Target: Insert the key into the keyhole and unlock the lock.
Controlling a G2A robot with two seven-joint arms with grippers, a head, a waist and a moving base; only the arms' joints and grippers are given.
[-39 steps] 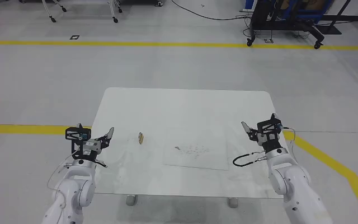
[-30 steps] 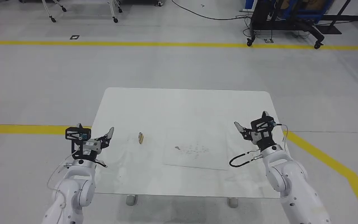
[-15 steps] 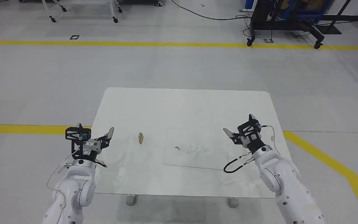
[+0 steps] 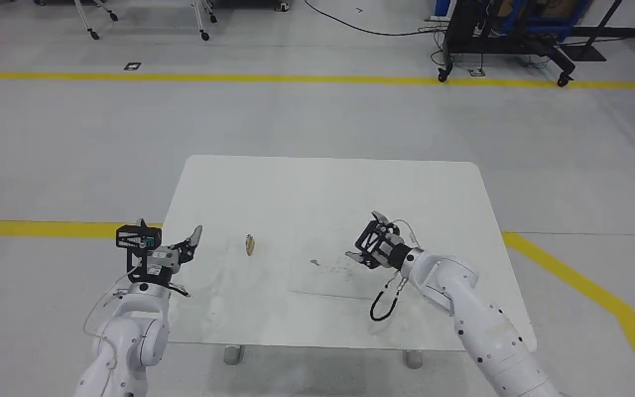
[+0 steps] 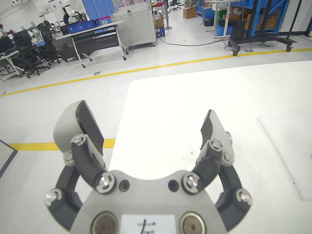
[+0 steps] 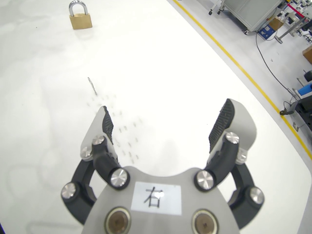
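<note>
Padlock (image 6: 80, 21) and key (image 6: 92, 86) sit apart on table (image 4: 327, 189)

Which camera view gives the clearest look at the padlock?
Right wrist view: the padlock stands upright, brass body and shackle plain. The top view gives it as a small tan speck; in the left wrist view I cannot make it out.

Left claw (image 5: 146, 122) was spread wide over the edge of the white worktop (image 5: 199, 91), yellow floor stripe (image 5: 31, 146) running off beside it.
</note>
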